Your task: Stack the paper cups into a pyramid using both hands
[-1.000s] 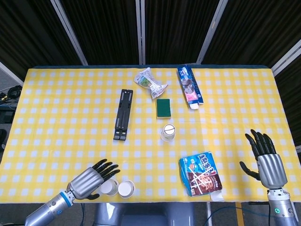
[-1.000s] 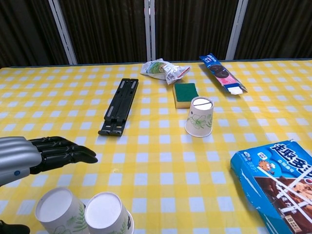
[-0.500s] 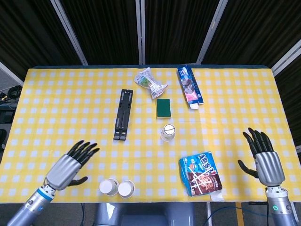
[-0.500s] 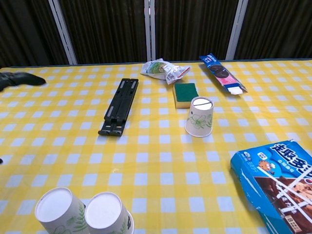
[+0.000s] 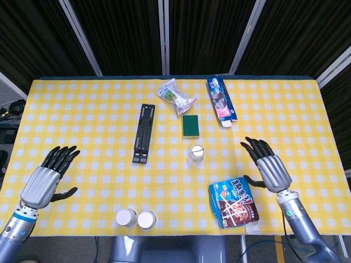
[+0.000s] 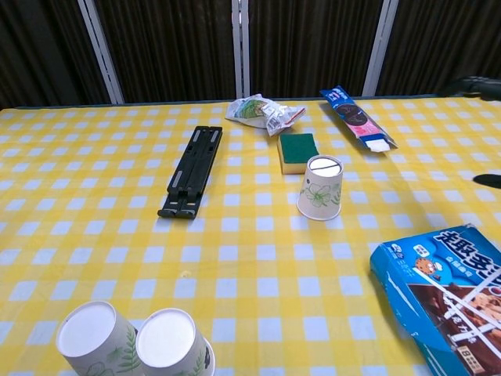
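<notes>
Two upside-down paper cups stand side by side at the table's near edge, the left cup (image 5: 127, 217) (image 6: 97, 339) touching the right cup (image 5: 147, 219) (image 6: 171, 345). A third upside-down cup (image 5: 196, 154) (image 6: 321, 187) stands alone mid-table, in front of the green sponge. My left hand (image 5: 45, 178) hovers open at the far left, well away from the pair. My right hand (image 5: 269, 166) is open to the right of the lone cup, behind and to the right of the blue snack box; only its fingertips (image 6: 479, 83) show at the chest view's right edge.
A black folded stand (image 5: 143, 133) lies left of centre. A green sponge (image 5: 190, 125), a crumpled wrapper (image 5: 175, 96) and a blue cookie pack (image 5: 221, 100) lie at the back. A blue snack box (image 5: 233, 201) sits front right on the yellow checked table (image 5: 82, 109).
My left hand has drawn away from the two near cups to the far left and out of the chest view. My right hand has moved left toward the lone cup.
</notes>
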`<state>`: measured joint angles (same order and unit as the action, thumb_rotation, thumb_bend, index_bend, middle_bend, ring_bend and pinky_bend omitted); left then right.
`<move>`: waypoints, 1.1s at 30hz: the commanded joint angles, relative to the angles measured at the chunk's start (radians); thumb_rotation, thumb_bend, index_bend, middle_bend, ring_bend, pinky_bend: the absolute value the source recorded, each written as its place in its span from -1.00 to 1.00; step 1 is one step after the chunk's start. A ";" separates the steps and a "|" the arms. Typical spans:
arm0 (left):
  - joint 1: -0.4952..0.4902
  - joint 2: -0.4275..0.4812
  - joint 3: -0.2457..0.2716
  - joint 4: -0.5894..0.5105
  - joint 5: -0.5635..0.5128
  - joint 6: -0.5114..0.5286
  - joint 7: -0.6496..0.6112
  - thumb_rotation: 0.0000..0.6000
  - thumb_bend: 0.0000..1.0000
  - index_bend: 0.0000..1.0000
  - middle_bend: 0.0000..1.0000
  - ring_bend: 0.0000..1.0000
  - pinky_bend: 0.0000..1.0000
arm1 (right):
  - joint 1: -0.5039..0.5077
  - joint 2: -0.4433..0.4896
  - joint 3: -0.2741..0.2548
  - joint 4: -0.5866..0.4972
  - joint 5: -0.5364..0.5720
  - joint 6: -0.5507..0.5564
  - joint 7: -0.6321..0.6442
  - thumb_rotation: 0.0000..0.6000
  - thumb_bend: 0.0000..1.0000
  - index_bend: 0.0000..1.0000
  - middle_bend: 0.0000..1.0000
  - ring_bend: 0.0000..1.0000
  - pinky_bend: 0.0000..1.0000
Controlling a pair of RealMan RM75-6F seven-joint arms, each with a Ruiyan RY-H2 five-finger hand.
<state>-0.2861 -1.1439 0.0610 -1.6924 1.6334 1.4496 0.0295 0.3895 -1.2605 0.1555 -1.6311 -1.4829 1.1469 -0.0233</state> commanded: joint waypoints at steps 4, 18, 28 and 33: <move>-0.001 0.008 -0.013 0.009 -0.017 -0.023 -0.027 1.00 -0.62 -1.00 -1.00 -1.00 -1.00 | 0.161 -0.096 0.077 -0.036 0.203 -0.193 -0.167 1.00 -0.70 -0.76 -1.00 -1.00 -1.00; -0.018 0.016 -0.022 0.031 -0.026 -0.085 -0.081 1.00 -0.62 -1.00 -1.00 -1.00 -1.00 | 0.332 -0.240 0.120 0.088 0.482 -0.310 -0.322 1.00 -0.65 -0.70 -1.00 -1.00 -1.00; -0.023 0.020 -0.028 0.035 -0.029 -0.106 -0.101 1.00 -0.62 -1.00 -1.00 -1.00 -1.00 | 0.379 -0.271 0.110 0.143 0.561 -0.298 -0.360 1.00 -0.58 -0.50 -1.00 -1.00 -1.00; -0.023 0.023 -0.026 0.033 -0.022 -0.114 -0.099 1.00 -0.62 -1.00 -1.00 -1.00 -1.00 | 0.386 -0.287 0.094 0.161 0.563 -0.283 -0.361 1.00 -0.55 -0.43 -0.98 -1.00 -1.00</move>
<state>-0.3093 -1.1207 0.0351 -1.6591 1.6119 1.3360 -0.0701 0.7745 -1.5457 0.2511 -1.4712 -0.9204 0.8629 -0.3843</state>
